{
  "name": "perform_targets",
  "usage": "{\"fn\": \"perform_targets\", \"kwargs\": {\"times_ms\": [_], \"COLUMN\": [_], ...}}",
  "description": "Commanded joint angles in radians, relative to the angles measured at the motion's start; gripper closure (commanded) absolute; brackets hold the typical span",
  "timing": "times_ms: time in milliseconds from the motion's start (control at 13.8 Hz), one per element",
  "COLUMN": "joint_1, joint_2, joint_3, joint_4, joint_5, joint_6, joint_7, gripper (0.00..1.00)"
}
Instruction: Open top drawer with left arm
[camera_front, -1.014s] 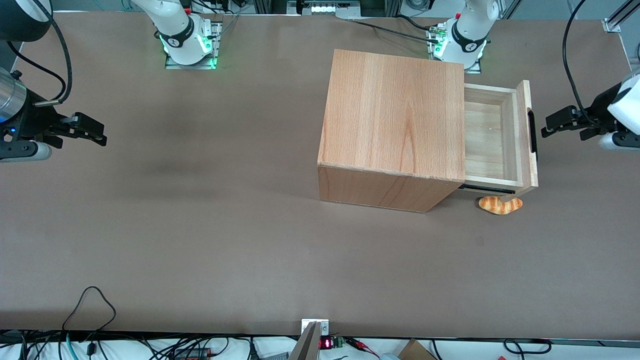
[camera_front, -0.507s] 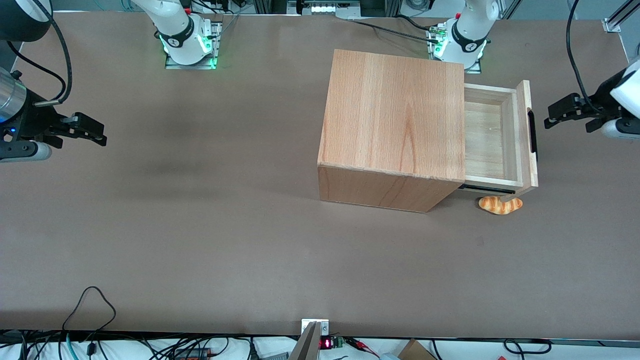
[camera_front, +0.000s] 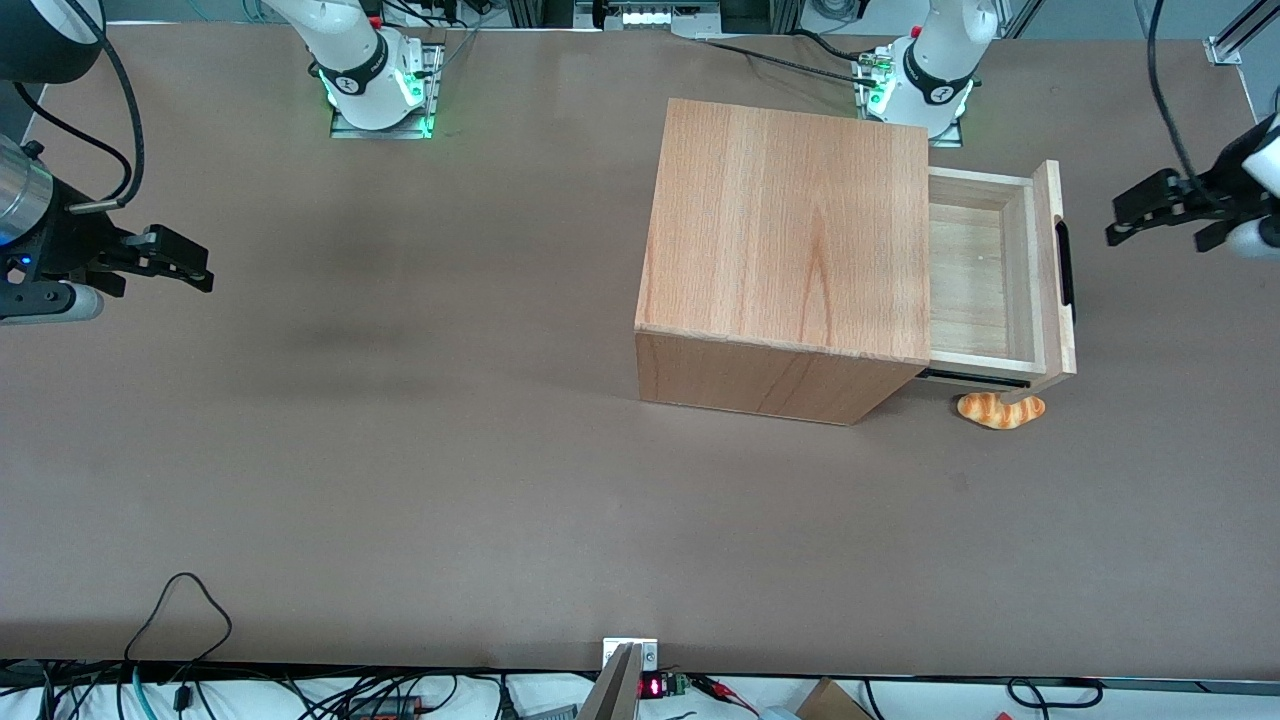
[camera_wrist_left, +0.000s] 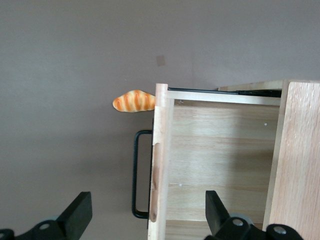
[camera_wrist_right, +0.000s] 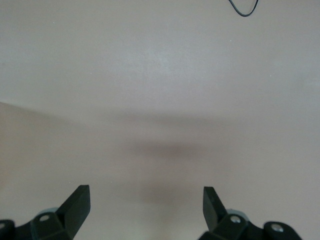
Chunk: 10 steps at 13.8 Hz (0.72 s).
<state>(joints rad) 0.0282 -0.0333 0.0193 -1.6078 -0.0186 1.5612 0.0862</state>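
Note:
The top drawer (camera_front: 985, 272) stands pulled partway out of the wood-grain cabinet (camera_front: 790, 230), and its pale inside is bare (camera_wrist_left: 220, 160). A long black handle (camera_front: 1066, 262) runs along its front panel (camera_wrist_left: 161, 165). The left arm's gripper (camera_front: 1128, 218) hangs open in front of that panel, apart from the handle (camera_wrist_left: 135, 175), toward the working arm's end of the table. In the left wrist view the gripper (camera_wrist_left: 147, 212) has its fingers (camera_wrist_left: 80, 207) spread wide, with nothing between them.
A small orange croissant-shaped toy (camera_front: 1001, 410) lies on the table under the drawer's corner nearest the front camera, also showing in the left wrist view (camera_wrist_left: 134, 101). The working arm's base (camera_front: 925, 85) stands close to the cabinet. Cables (camera_front: 180, 610) trail along the table's near edge.
The left arm's gripper has drawn back from the drawer handle, toward the working arm's end and away from the front camera. The drawer has not moved.

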Motion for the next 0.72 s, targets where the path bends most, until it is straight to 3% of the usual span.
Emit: {"fn": "perform_targets", "kwargs": {"times_ms": [0,652], "joint_1": [-0.011,-0.011], "joint_2": [0.009,0.016], "joint_3": [0.013,0.011], "joint_4": [0.045,0.066], "joint_5": [0.029,0.028], "joint_6": [-0.032,-0.046], "joint_7": [0.006,-0.022], "gripper": [0.00,0.00]}}
